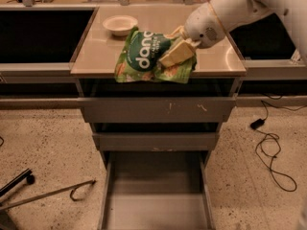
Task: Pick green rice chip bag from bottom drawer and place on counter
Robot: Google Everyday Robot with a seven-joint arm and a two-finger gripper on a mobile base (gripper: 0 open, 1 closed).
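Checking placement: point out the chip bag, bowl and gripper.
green rice chip bag (144, 56), camera view, dark round logo.
bowl (120, 19), camera view, far rim.
gripper (169, 56), camera view, between fingers, on bag over counter (96, 56).

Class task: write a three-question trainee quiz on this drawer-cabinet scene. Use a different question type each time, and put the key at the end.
1. True or false: the bottom drawer is pulled out and its visible floor is bare.
2. Multiple choice: what is the gripper holding above the front part of the cabinet top? A. a red can B. the green rice chip bag C. a sponge
3. Fill in the blank: the white bowl stands on the ____, behind and to the left of the bag.

Key
1. True.
2. B. The gripper is shut on the bag.
3. counter.
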